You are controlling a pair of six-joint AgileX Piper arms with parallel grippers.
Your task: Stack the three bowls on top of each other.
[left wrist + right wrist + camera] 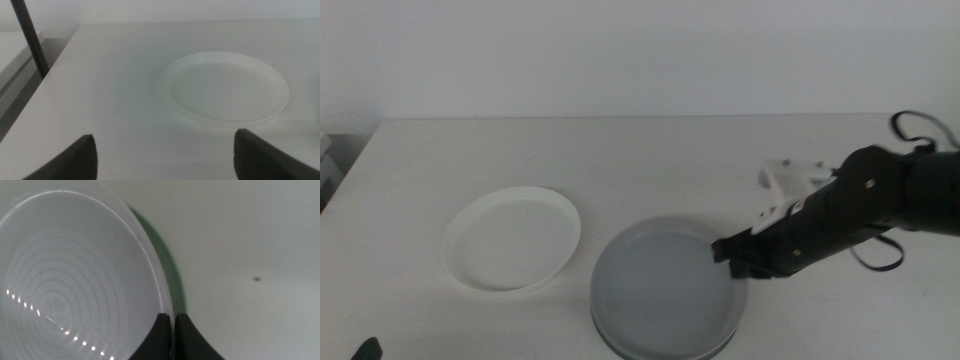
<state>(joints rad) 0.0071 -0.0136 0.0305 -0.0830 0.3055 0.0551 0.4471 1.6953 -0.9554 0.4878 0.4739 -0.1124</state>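
Observation:
The white bowl lies on the table left of centre and also shows in the left wrist view. At the front centre sits the grey bowl, and a green rim peeks out beneath its near edge, as of another bowl under it. From the right, my right gripper reaches the grey bowl's right rim. In the right wrist view its jaws are shut on that rim of the grey bowl. My left gripper waits open near the front left corner, short of the white bowl.
The white table runs back to a pale wall. A dark post and a lower ledge stand off the table's left edge. A small dark speck marks the tabletop beside the grey bowl.

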